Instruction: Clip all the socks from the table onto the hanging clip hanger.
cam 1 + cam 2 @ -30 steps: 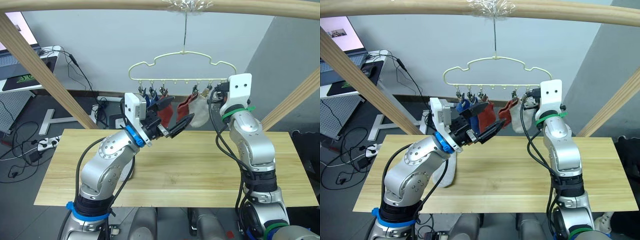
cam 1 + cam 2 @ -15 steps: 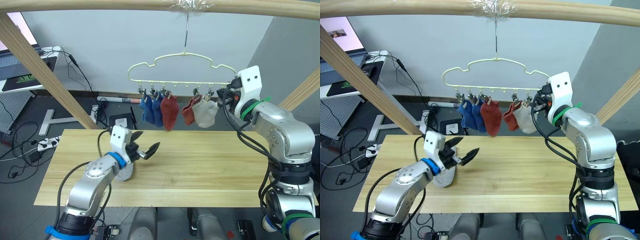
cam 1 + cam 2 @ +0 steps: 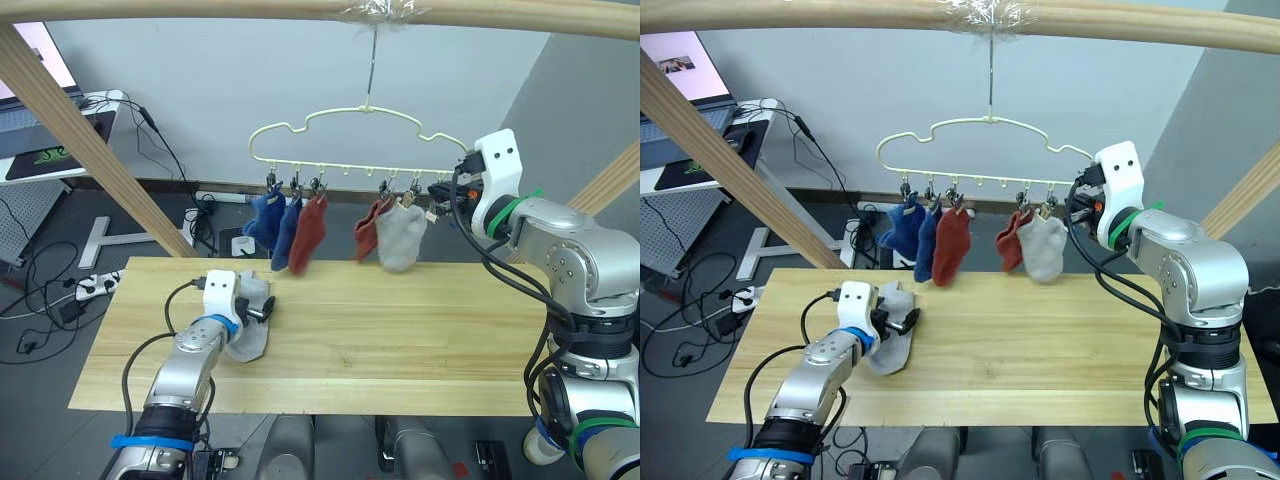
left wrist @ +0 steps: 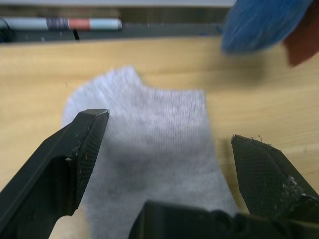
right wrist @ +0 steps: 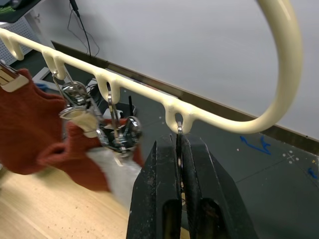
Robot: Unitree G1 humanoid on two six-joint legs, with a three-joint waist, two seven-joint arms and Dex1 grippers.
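Left gripper (image 4: 164,149): fingers (image 4: 65,159) spread wide, one on each side of the last light grey sock (image 4: 149,144), nothing pinched yet. The sock lies flat on the table (image 3: 420,340), toward the table's left end, below and to the left of the clip hanger (image 3: 340,140).

Right gripper (image 5: 179,164): fingers pressed together on a metal clip (image 5: 178,130), the end one at the right of the clip hanger's row, just beside the clips that carry socks.

On the clip hanger, left to right: two blue socks (image 3: 266,220), a rust red sock (image 3: 309,232), a second rust red sock (image 3: 367,228), a light grey sock (image 3: 402,236). Five hung, one left on the table.

Handling, judged: soft knit, very light, limp; it will fold and droop once lifted, no breakage risk. Flat cloth on smooth wood may slide or bunch under closing fingers. Best hold looks to be near the cuff edge, gathering both layers, so the opening stays free to offer to the clip.
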